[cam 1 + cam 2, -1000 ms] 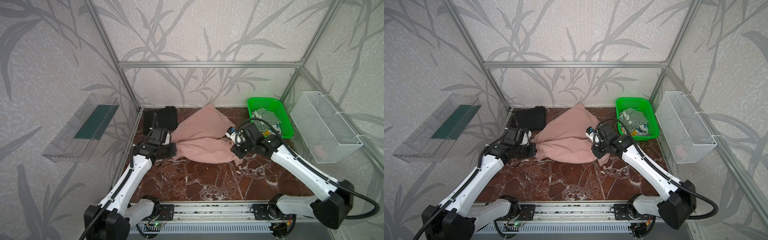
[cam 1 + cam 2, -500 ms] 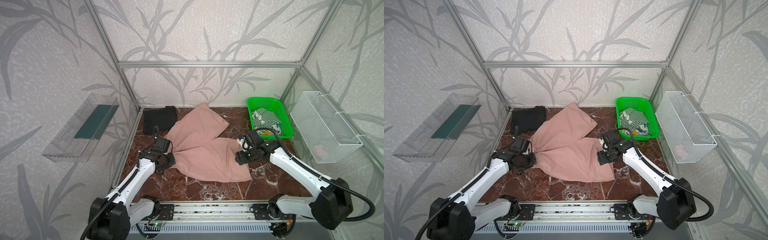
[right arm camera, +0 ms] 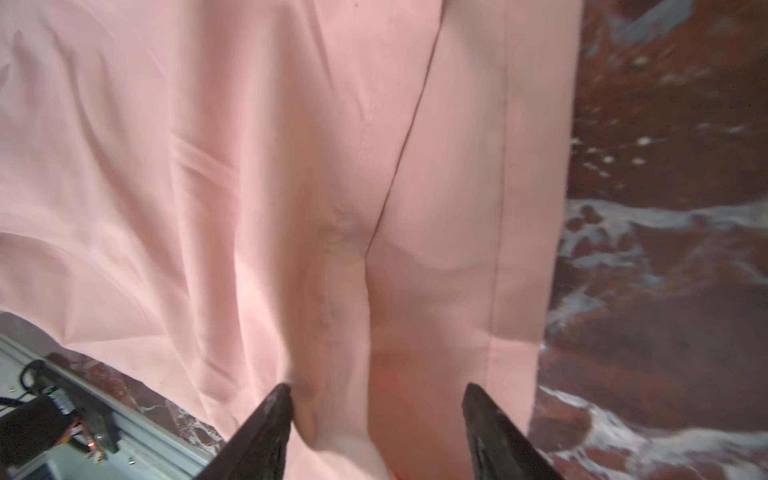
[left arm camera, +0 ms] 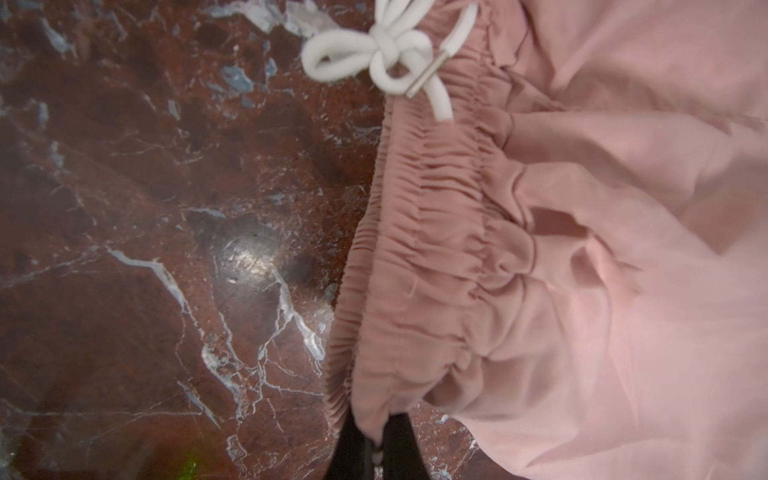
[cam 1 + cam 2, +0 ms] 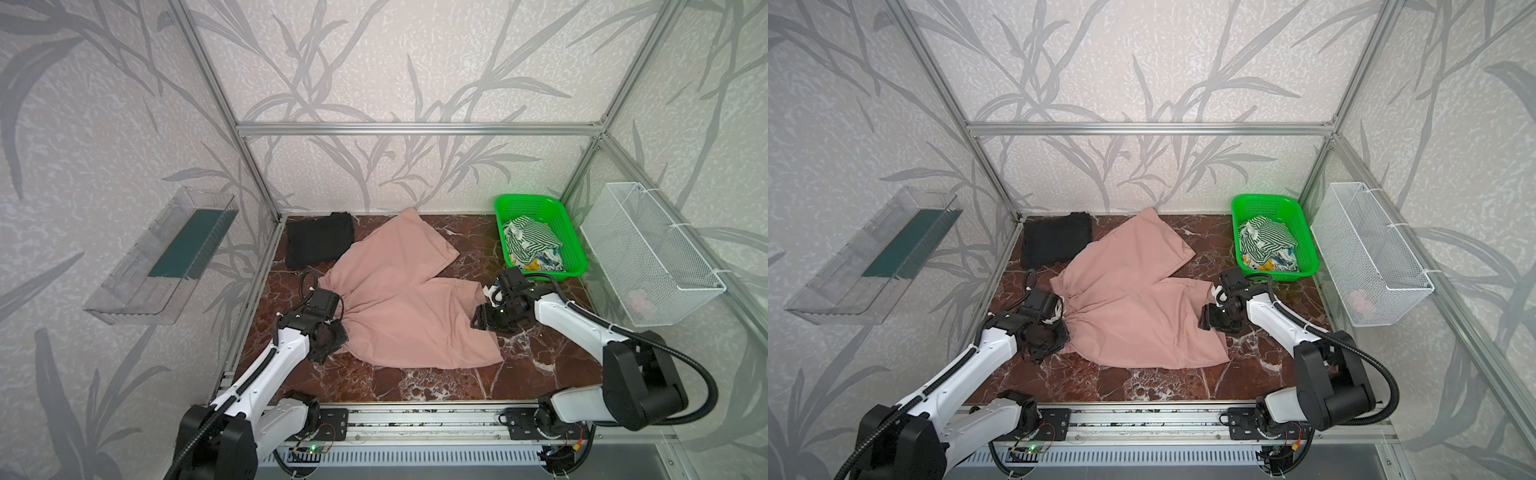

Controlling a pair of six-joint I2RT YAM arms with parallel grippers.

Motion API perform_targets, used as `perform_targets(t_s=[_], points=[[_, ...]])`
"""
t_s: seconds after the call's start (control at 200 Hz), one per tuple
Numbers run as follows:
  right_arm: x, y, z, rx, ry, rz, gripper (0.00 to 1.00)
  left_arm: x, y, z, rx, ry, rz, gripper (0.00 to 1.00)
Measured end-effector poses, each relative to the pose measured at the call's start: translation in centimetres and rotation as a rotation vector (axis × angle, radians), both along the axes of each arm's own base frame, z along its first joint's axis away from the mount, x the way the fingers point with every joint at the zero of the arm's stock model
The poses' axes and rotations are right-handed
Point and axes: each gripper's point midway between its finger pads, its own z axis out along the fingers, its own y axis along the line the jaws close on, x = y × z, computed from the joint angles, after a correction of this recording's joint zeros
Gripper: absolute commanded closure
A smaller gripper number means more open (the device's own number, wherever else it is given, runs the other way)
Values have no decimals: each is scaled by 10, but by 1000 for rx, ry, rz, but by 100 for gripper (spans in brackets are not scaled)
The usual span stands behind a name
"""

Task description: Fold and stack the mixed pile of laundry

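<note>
Left arm reaches forward low over the marble top [image 5: 415,382], wrist tipped down. The left gripper [image 4: 371,446] is clamped on the gathered waistband of the dusty-pink shorts [image 5: 407,316], with the white drawstring bow [image 4: 374,62] further along the band ahead of the jaws. Right arm stretches in from its side, forearm low. The right gripper [image 3: 376,401] has its jaws spread, one leg's cloth loose between them. The shorts lie flat between both grippers. The black T-shirt [image 5: 318,243] sits beyond the left jaws.
</note>
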Motion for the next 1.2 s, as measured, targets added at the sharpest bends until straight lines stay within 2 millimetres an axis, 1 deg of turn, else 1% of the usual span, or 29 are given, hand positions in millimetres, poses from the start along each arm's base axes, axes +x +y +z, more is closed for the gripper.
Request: perform_targets(t_s=[0.045, 0.075, 0.13, 0.17, 0.225, 0.35, 0.385, 0.425, 0.455, 0.515, 0.545, 0.59, 0.645, 0.695, 0.745, 0.85, 0.92, 0.99, 1.055, 1.205], points=[[-1, 0, -8, 5, 25, -4, 60, -2, 1, -2, -1, 9, 12, 100], [-4, 0, -13, 6, 44, -7, 68, -4, 1, -4, 0, 13, 17, 100], [-10, -2, -20, 6, 68, -12, 81, -6, 2, -7, 2, 23, 31, 100], [-14, -5, -22, 0, 79, -20, 88, -7, 3, -8, 4, 27, 39, 100], [-18, -10, -23, -15, 80, -32, 91, -9, 4, -10, 7, 29, 51, 100], [-20, -21, -14, -62, 39, -50, 91, -11, 7, -13, 15, 30, 70, 100], [-19, -24, -12, -77, 26, -55, 90, -12, 7, -15, 17, 32, 73, 100], [-20, -28, -11, -96, 21, -59, 85, -13, 8, -16, 17, 34, 77, 100], [-21, -31, -11, -113, 22, -61, 76, -13, 8, -17, 18, 38, 79, 100], [-23, -34, -13, -134, 31, -60, 56, -14, 9, -19, 23, 45, 80, 100], [-25, -35, -13, -137, 36, -58, 48, -14, 9, -20, 25, 49, 81, 100], [-25, -35, -12, -137, 36, -47, 41, -14, 9, -21, 29, 53, 81, 100], [-22, -32, -9, -127, 26, -39, 39, -14, 10, -22, 34, 56, 82, 100], [-14, -29, -2, -111, 0, -34, 39, -14, 11, -22, 39, 57, 83, 100], [-2, -24, 8, -90, -42, -31, 40, -13, 12, -22, 44, 55, 85, 100], [34, -13, 27, -36, -151, -31, 47, -13, 13, -22, 51, 52, 86, 100], [56, -5, 31, -6, -187, -26, 50, -13, 13, -22, 52, 51, 86, 100], [77, 0, 27, 9, -201, -22, 53, -13, 13, -23, 52, 50, 86, 100], [93, 4, 18, 15, -204, -16, 55, -13, 14, -24, 56, 48, 87, 100], [110, 5, -8, 20, -168, -22, 57, -14, 16, -26, 63, 43, 89, 100]])
